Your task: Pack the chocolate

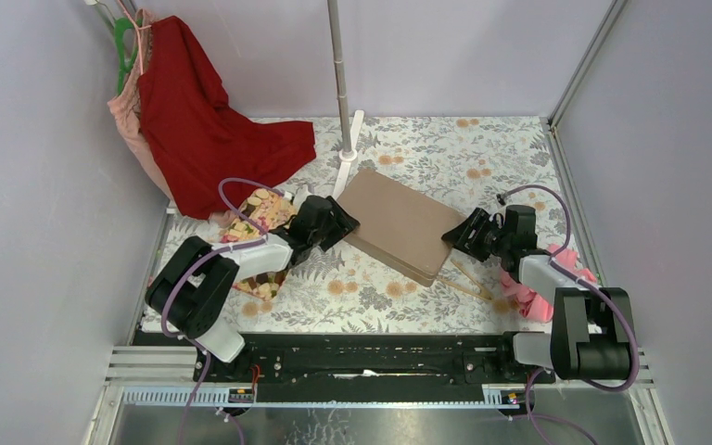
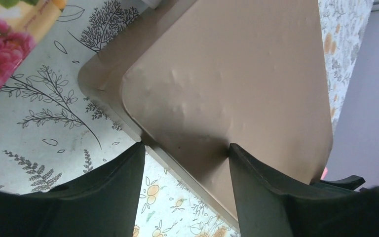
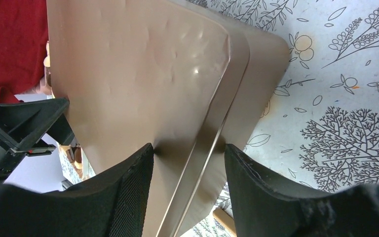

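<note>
1. Top external view: a flat brown box (image 1: 399, 222) with a fitted lid lies slantwise in the middle of the leaf-printed tablecloth (image 1: 426, 148). One arm is at each end of it.
2. The chocolate is not visible in any view. The lid is on the box, so any pieces inside are hidden.
3. The left gripper (image 1: 338, 222) is at the box's left end. In the left wrist view its fingers straddle the lid's rim near a rounded corner (image 2: 185, 148). Both tips seem to touch it, but I cannot tell whether they are pressed firmly.
4. The right gripper (image 1: 459, 232) is at the right end. In the right wrist view it is partly open around the box's rim, with one finger on the lid's top and the other against the side wall.
5. Judging by the opposed positions, the two arms are probably steadying the box and seating or lifting its lid evenly, so it does not skew.
6. Off to the sides lie a red garment (image 1: 204, 120) at far left, a flowered pouch (image 1: 260, 209) beside the left arm, and wooden sticks (image 1: 468, 278) and a pink object (image 1: 528, 297) by the right arm.
</note>
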Controlling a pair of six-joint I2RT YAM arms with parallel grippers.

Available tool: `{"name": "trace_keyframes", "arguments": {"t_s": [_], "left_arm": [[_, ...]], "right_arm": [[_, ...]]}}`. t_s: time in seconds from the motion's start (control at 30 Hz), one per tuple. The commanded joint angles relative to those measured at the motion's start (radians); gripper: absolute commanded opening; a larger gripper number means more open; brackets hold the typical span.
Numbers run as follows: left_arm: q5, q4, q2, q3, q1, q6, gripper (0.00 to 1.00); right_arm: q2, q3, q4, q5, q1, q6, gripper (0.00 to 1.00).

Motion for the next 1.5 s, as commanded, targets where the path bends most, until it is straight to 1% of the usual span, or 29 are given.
{"name": "trace_keyframes", "arguments": {"t_s": [0.0, 0.13, 0.23, 0.33, 0.43, 0.57, 0.77, 0.87, 0.93, 1.0, 1.13, 1.37, 1.47], "left_arm": [[0.016, -0.054, 0.049, -0.088, 0.001, 0.012, 0.55], [0.007, -0.061, 0.044, -0.089, 0.001, 0.037, 0.51], [-0.013, -0.075, 0.036, -0.067, 0.002, 0.070, 0.51], [-0.024, -0.092, 0.041, -0.010, 0.002, 0.112, 0.52], [-0.019, -0.105, 0.065, 0.050, 0.001, 0.155, 0.53], [-0.019, -0.129, 0.089, 0.097, 0.002, 0.170, 0.54], [-0.022, -0.118, 0.052, 0.051, 0.003, 0.160, 0.57], [-0.016, -0.114, 0.032, 0.036, 0.001, 0.160, 0.60], [-0.010, -0.111, 0.011, 0.030, 0.002, 0.163, 0.62], [-0.008, -0.112, -0.007, 0.034, 0.001, 0.168, 0.64], [0.008, -0.110, -0.022, 0.047, 0.001, 0.173, 0.68], [0.022, -0.109, -0.005, 0.073, 0.001, 0.182, 0.70], [0.027, -0.109, 0.000, 0.079, 0.002, 0.182, 0.70]], "right_arm": [[-0.004, -0.001, -0.120, -0.010, 0.025, -0.064, 0.58], [-0.029, 0.007, -0.155, 0.005, 0.058, -0.077, 0.57], [-0.050, 0.024, -0.189, 0.031, 0.091, -0.092, 0.57], [-0.068, 0.051, -0.216, 0.054, 0.120, -0.104, 0.57], [-0.096, 0.080, -0.295, 0.092, 0.144, -0.123, 0.58], [-0.136, 0.131, -0.405, 0.166, 0.167, -0.166, 0.61], [-0.228, 0.220, -0.595, 0.309, 0.201, -0.223, 0.68], [-0.257, 0.268, -0.666, 0.368, 0.234, -0.243, 0.69], [-0.261, 0.307, -0.700, 0.401, 0.284, -0.250, 0.69], [-0.245, 0.350, -0.732, 0.431, 0.337, -0.255, 0.65], [-0.176, 0.436, -0.799, 0.480, 0.431, -0.266, 0.53], [-0.060, 0.548, -0.918, 0.572, 0.561, -0.273, 0.29], [-0.032, 0.598, -0.959, 0.605, 0.601, -0.274, 0.22]]}}
